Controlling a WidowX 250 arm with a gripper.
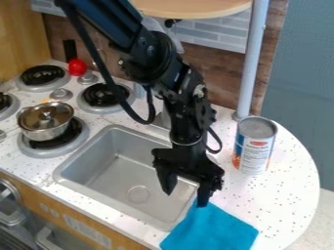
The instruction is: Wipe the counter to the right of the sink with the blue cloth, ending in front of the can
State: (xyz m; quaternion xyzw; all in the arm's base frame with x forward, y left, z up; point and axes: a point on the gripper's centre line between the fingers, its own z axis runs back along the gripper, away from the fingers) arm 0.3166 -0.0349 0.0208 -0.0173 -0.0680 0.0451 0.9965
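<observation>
The bottom edge crops the turquoise cloth, the left edge a stove burner, the top edge a round wooden shelf. The arm hides most of what may be a faucet.

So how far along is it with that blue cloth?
Early on, it seems. Positioning looks still under way: the black gripper is at the upper corner of the blue cloth. Nothing looks gripped; its fingers are apart. Left, probably: finishing that, gripping and any moving, as the cloth lies on the counter by the sink.
</observation>
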